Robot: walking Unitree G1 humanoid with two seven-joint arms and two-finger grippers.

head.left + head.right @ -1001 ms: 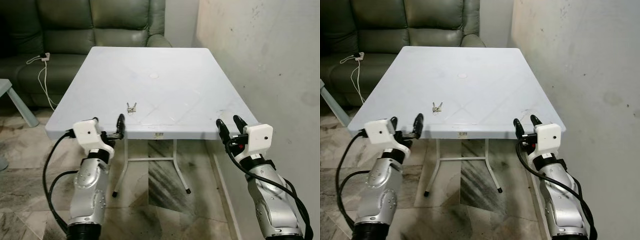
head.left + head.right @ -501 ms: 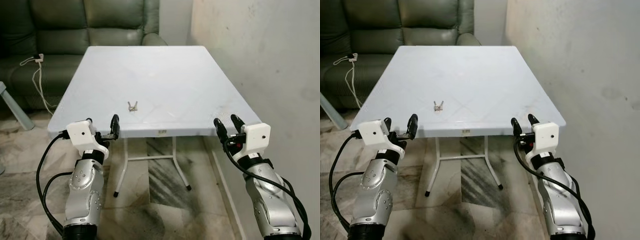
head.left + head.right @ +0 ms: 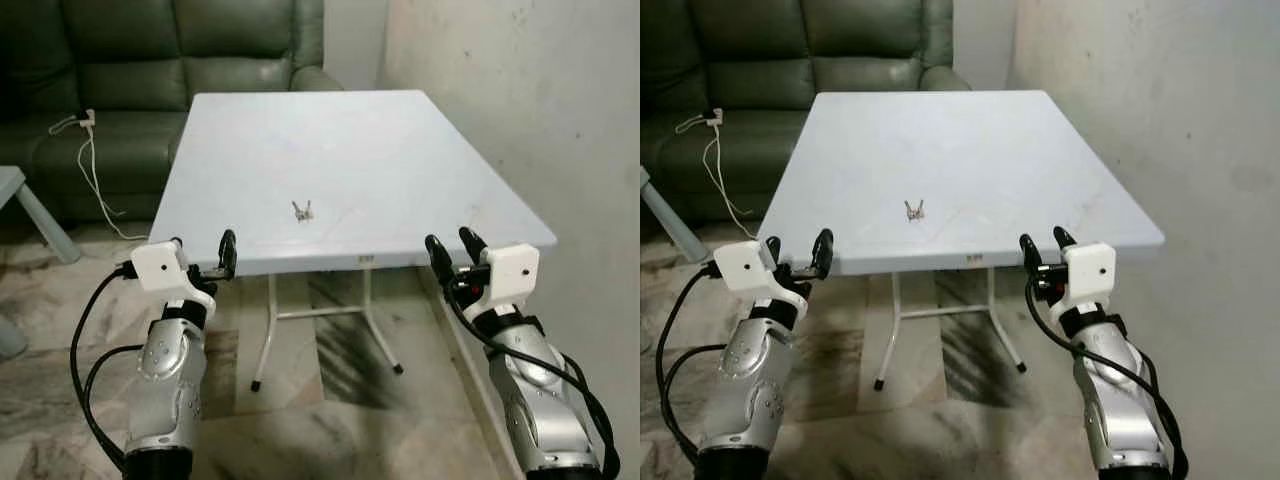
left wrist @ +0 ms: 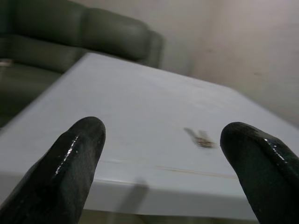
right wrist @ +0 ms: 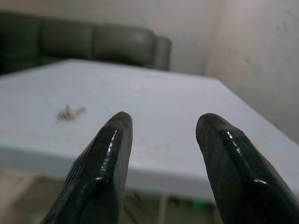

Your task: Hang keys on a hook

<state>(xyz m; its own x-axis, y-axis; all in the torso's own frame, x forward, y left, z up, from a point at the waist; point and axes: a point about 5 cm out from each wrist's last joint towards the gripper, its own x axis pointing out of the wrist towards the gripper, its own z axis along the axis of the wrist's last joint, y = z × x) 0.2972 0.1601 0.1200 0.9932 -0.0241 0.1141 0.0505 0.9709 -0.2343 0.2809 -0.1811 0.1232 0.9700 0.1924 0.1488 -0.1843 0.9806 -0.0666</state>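
A small bunch of keys (image 3: pixel 302 210) lies on the pale blue-white table (image 3: pixel 400 140), near its front edge and a little left of centre. The keys (image 4: pixel 202 138) show blurred in the left wrist view and the keys (image 5: pixel 70 112) again in the right wrist view. My left gripper (image 3: pixel 203 252) is held open just before the table's front left corner, with nothing between its fingers. My right gripper (image 3: pixel 448 248) is open too, at the front edge near the right corner, empty. Both sit a little above table height, short of the keys.
A dark green sofa (image 3: pixel 150 60) stands behind the table, with a white cable (image 3: pixel 88 160) draped over its seat. A rough plaster wall (image 3: pixel 540 100) runs close along the table's right side. The table's folding legs (image 3: pixel 320 320) stand on a marbled tile floor.
The whole picture has shifted: the table and keys now sit further right in view, so the camera has turned or stepped left. Both grippers stay open at the front edge.
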